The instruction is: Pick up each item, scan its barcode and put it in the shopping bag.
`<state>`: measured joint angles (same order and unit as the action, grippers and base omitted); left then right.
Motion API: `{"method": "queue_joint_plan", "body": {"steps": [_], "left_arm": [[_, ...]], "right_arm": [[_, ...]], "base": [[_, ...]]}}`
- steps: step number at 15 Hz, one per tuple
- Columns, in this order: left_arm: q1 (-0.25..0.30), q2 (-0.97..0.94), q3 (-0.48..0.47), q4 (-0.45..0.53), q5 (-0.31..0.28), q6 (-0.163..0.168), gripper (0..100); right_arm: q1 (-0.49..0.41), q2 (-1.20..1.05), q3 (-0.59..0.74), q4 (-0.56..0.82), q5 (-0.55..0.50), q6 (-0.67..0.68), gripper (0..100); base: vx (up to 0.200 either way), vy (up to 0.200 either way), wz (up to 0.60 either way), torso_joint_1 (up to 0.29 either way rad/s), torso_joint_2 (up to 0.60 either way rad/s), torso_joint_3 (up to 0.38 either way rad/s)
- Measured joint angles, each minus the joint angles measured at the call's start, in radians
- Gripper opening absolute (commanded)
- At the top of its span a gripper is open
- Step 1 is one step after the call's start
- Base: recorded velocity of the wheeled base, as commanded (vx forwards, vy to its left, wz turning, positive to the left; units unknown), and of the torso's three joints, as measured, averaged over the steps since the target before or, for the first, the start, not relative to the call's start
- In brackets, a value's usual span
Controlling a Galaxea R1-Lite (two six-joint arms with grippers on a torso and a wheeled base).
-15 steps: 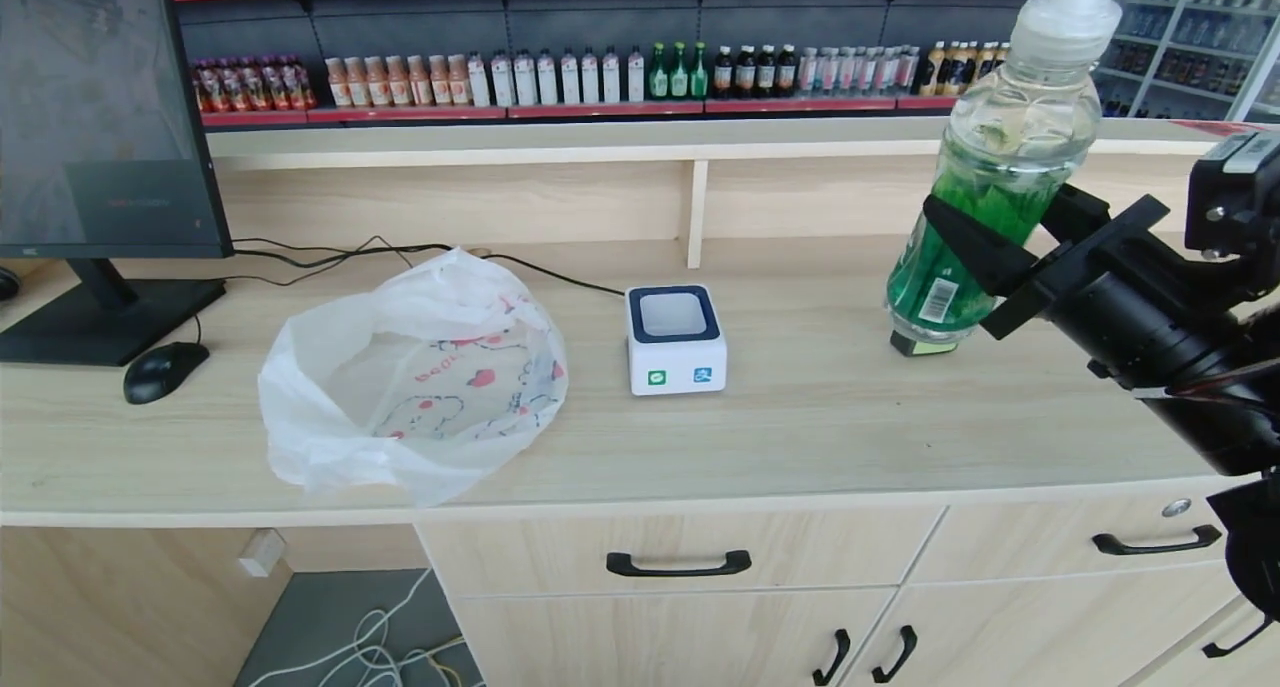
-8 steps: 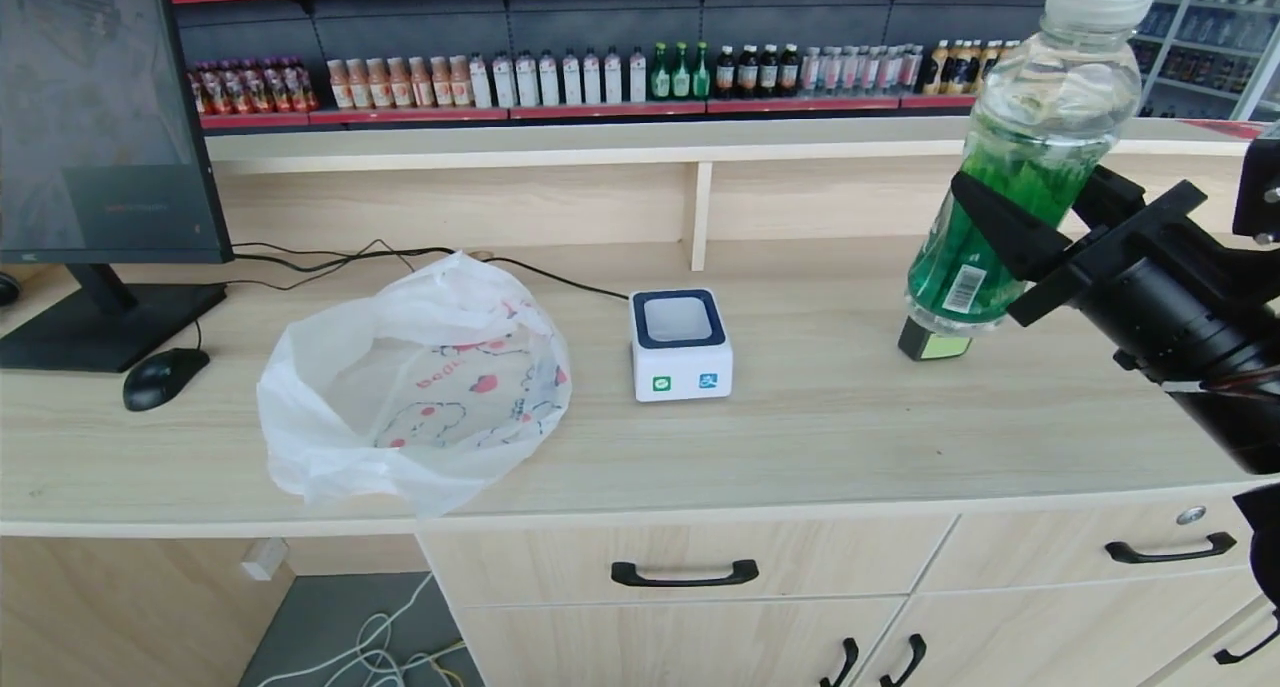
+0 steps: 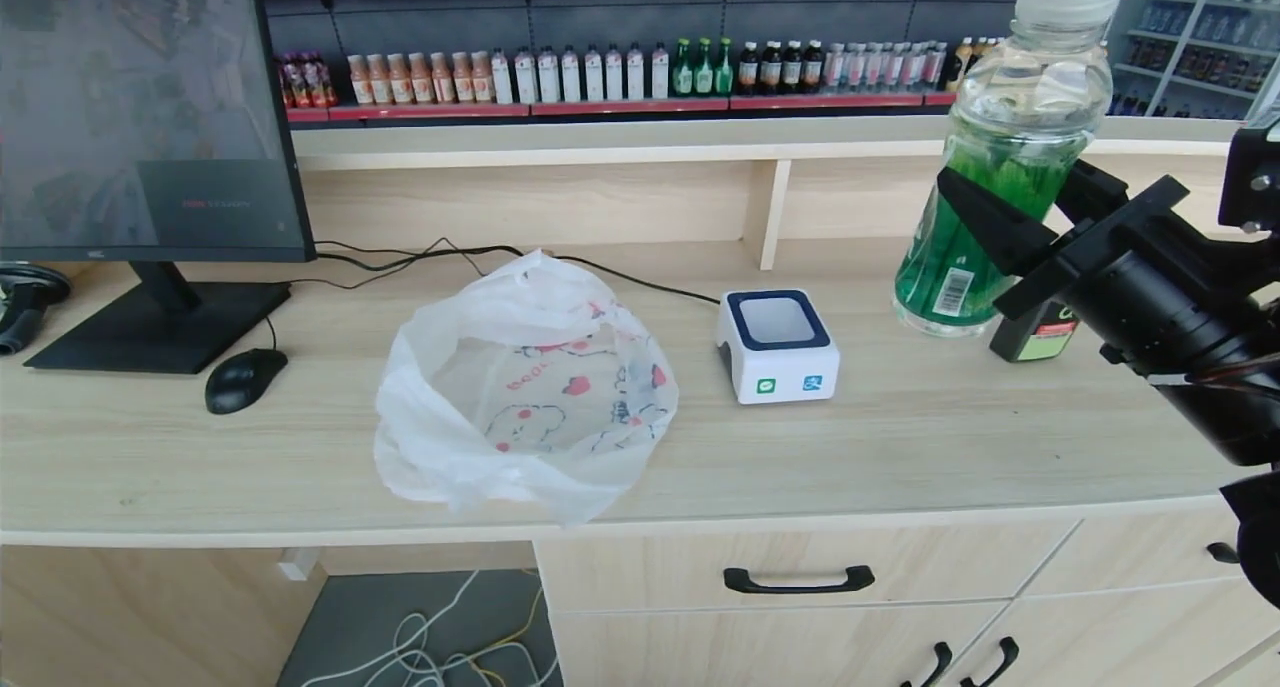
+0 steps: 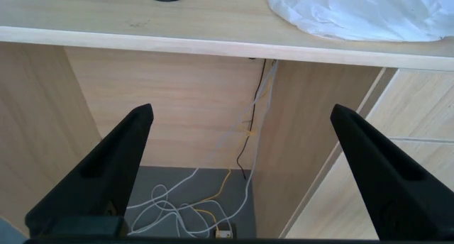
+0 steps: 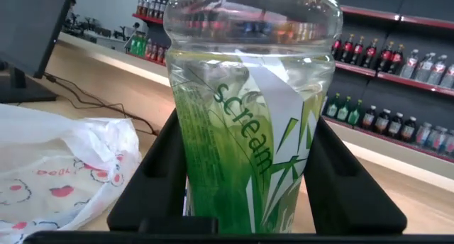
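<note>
Since a second ago my head camera has swung, sliding the whole counter (image 3: 900, 437) rightward in view. Beyond that, my right arm has carried the bottle (image 3: 990, 197) leftward, off the small dark green-labelled item (image 3: 1035, 332) and closer to the scanner (image 3: 778, 345). My right gripper (image 3: 1010, 192) pinches the bottle around its green middle, one finger on each side. Its cap is up and leaning slightly right, and its barcode faces my head camera. It sits between scanner and small item, well apart from the open shopping bag (image 3: 525, 397) left of the scanner. My left gripper (image 4: 241, 109) is held level in front of the counter edge, fingers spread wide.
</note>
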<state>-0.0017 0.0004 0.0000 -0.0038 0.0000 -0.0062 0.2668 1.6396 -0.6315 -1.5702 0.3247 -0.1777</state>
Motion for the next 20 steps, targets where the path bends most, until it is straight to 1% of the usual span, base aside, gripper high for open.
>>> {"method": "queue_joint_plan", "body": {"steps": [4,8,11,12,16,18,20], "left_arm": [[0.001,0.000,0.000,0.000,0.000,0.000,100],[0.000,0.000,0.000,0.000,0.000,0.000,100],[0.000,0.000,0.000,0.000,0.000,0.000,100],[0.000,0.000,0.000,0.000,0.000,0.001,100],[0.000,0.000,0.000,0.000,0.000,0.000,100],[0.001,0.000,0.000,0.000,0.000,0.001,100],[0.000,0.000,0.000,0.000,0.000,0.001,100]], "right_arm": [[-0.004,0.020,-0.035,0.001,-0.004,-0.001,0],[0.002,0.102,-0.134,0.000,0.007,-0.030,0],[0.006,0.177,-0.178,0.001,0.011,-0.059,0],[0.009,0.202,-0.198,0.001,0.012,-0.081,0],[0.070,0.306,-0.313,0.001,0.012,-0.171,0],[0.092,0.352,-0.390,0.000,0.008,-0.239,0],[0.111,0.379,-0.420,0.000,0.013,-0.308,0]], "base": [[0.000,0.000,0.00,0.000,0.00,0.000],[0.000,0.000,0.00,0.000,0.00,0.000],[0.000,0.000,0.00,0.000,0.00,0.000],[0.000,0.000,0.00,0.000,0.00,0.000],[0.000,0.000,0.00,0.000,0.00,0.000],[0.000,0.000,0.00,0.000,0.00,0.000],[0.000,0.000,0.00,0.000,0.00,0.000]]}}
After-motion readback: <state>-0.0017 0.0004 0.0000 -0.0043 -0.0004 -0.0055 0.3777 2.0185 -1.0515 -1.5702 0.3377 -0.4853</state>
